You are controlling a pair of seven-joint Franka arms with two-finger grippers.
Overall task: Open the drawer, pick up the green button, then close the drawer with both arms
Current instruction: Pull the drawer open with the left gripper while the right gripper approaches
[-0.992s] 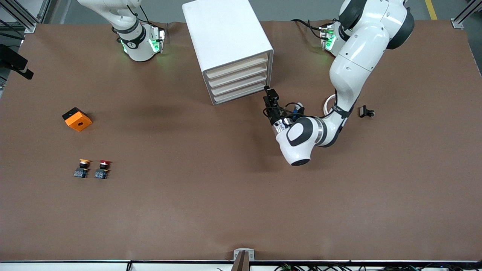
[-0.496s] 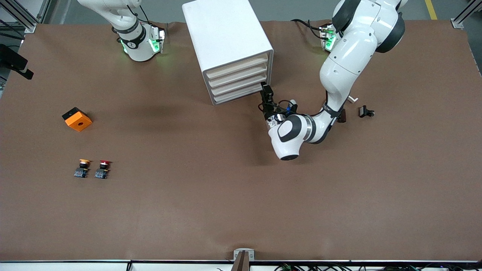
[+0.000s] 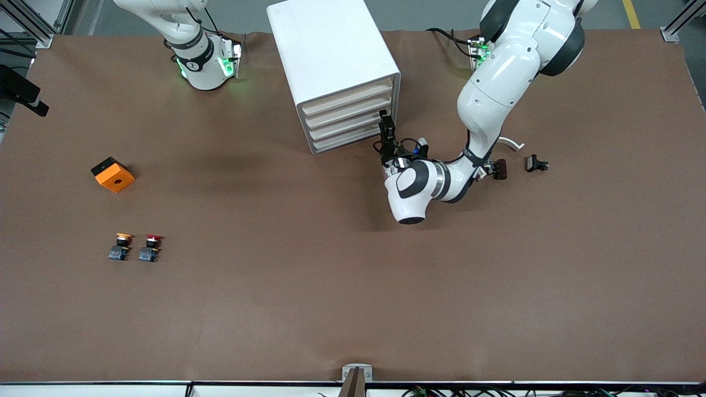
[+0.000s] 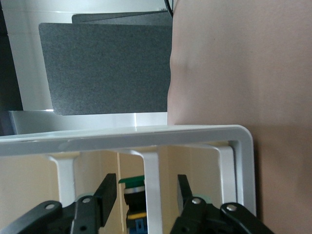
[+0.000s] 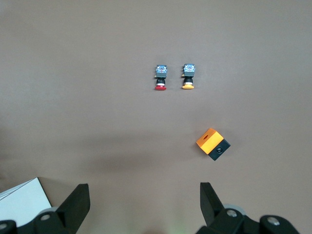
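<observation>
- Bench (image 3: 353,286), a wide flat surface under brown matting, carries every object; no writing on it can be read.
- Cabinet (image 3: 336,71), a white box with four cream-fronted drawers, stands between the two arm bases, its fronts turned toward the left arm's end so that arm can reach them.
- Left arm (image 3: 496,94), white with black joint bands, folds low so its wrist lies level with the lower drawers.
- Right arm (image 3: 190,44) waits at its base; a numeral on its black band appears to read "1".
- Drawer (image 3: 347,135), a long shallow cream-fronted tray low in the stack, looks shut or barely out.
- Left tool (image 3: 386,124) sits at the drawer's front corner, fingers (image 4: 108,192) partly spread, straddling a white bar (image 4: 152,195) and gripping nothing, judged ready to pull.
- Right tool (image 5: 144,200) hangs high, spread wide and empty.
- Orange block (image 3: 112,174), with the yellow-capped button (image 3: 120,246) and red-capped button (image 3: 149,247), lies toward the right arm's end.
- Green-capped button (image 4: 132,195) on a dark base rests inside the cabinet, between the left tool's fingers in the left wrist view.
</observation>
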